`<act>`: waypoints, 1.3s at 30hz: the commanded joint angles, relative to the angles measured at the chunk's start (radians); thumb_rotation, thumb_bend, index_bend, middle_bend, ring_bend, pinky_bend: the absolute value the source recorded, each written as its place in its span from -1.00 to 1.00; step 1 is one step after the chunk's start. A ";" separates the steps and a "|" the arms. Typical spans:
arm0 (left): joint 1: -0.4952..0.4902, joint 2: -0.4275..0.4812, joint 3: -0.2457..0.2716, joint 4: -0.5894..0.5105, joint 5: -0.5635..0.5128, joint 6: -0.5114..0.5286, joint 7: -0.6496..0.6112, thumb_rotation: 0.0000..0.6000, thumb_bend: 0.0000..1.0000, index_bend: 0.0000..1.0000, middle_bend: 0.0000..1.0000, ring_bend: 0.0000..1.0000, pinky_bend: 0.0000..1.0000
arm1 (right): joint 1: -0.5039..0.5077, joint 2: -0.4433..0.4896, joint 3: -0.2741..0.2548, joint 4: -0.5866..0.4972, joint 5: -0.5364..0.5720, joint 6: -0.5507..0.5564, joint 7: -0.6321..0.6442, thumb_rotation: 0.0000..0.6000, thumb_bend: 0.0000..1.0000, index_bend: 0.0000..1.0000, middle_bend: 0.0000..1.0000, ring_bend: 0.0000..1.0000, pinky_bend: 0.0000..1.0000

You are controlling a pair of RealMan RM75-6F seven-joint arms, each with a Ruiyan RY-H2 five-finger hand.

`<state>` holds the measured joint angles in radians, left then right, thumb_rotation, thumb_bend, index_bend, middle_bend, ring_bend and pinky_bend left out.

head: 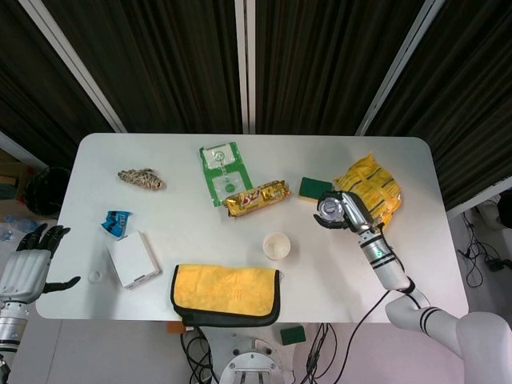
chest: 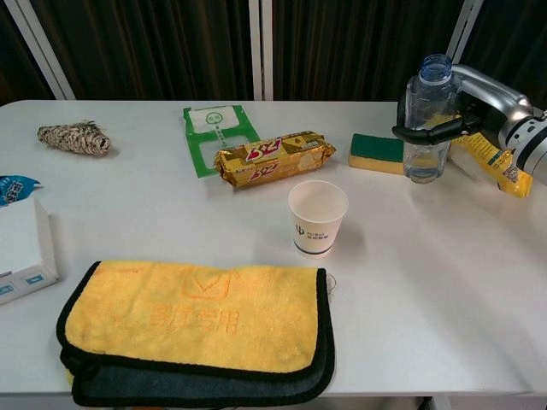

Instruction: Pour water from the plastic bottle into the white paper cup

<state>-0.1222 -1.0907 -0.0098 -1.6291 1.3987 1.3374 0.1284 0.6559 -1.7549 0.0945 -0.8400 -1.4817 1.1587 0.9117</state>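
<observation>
Yellow cloth [chest: 201,329] with dark trim lying folded at the surface's [head: 184,232] near edge. White box [head: 133,259] sitting near the left edge, blue wrapper [head: 115,222] just behind it. Rope bundle [head: 142,178] lying toward the far left. Green packet [head: 221,172] and gold snack bar [head: 256,197] resting mid-surface. Green-yellow sponge [chest: 377,153] and yellow chip bag [head: 370,189] lying toward the right.

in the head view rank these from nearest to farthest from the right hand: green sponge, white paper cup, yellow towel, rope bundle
From the right hand, which holds the plastic bottle:
1. green sponge, just up and left of it
2. white paper cup, table centre
3. yellow towel, front edge
4. rope bundle, far left
</observation>
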 commanded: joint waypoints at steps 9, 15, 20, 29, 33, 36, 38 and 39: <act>-0.008 0.000 0.000 -0.014 -0.003 -0.008 0.024 0.62 -0.90 -0.71 -0.76 -0.94 -0.73 | -0.053 -0.154 -0.004 0.249 -0.009 0.015 0.407 1.00 -0.29 0.76 0.30 -0.18 -0.22; -0.009 0.001 0.001 -0.016 -0.010 -0.012 0.028 0.63 -0.90 -0.71 -0.76 -0.94 -0.73 | -0.051 -0.193 -0.013 0.321 -0.023 0.010 0.443 1.00 -0.28 0.75 0.30 -0.18 -0.22; -0.009 0.006 0.002 -0.022 -0.006 -0.009 0.030 0.64 -0.90 -0.71 -0.76 -0.94 -0.73 | -0.053 -0.218 -0.024 0.369 -0.034 0.005 0.447 1.00 -0.31 0.74 0.29 -0.18 -0.22; -0.005 0.012 0.004 -0.015 -0.011 -0.010 0.020 0.63 -0.90 -0.71 -0.76 -0.94 -0.73 | -0.055 -0.265 -0.036 0.442 -0.046 -0.002 0.472 1.00 -0.35 0.71 0.30 -0.18 -0.22; -0.004 0.014 0.005 -0.012 -0.010 -0.008 0.018 0.64 -0.90 -0.71 -0.76 -0.94 -0.73 | -0.053 -0.274 -0.036 0.459 -0.047 -0.001 0.489 1.00 -0.36 0.69 0.29 -0.19 -0.22; -0.004 0.015 0.005 -0.011 -0.011 -0.008 0.017 0.63 -0.90 -0.71 -0.76 -0.94 -0.73 | -0.053 -0.278 -0.038 0.468 -0.050 -0.001 0.501 1.00 -0.39 0.64 0.29 -0.20 -0.22; -0.005 0.014 0.004 -0.011 -0.011 -0.009 0.016 0.63 -0.90 -0.71 -0.76 -0.94 -0.73 | -0.053 -0.281 -0.039 0.473 -0.051 -0.002 0.505 1.00 -0.41 0.59 0.27 -0.22 -0.22; -0.006 0.013 0.004 -0.011 -0.010 -0.009 0.016 0.63 -0.90 -0.71 -0.76 -0.94 -0.73 | -0.053 -0.282 -0.041 0.476 -0.052 -0.003 0.507 1.00 -0.42 0.57 0.26 -0.24 -0.22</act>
<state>-0.1279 -1.0772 -0.0055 -1.6396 1.3886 1.3281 0.1449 0.6029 -2.0358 0.0547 -0.3650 -1.5334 1.1563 1.4180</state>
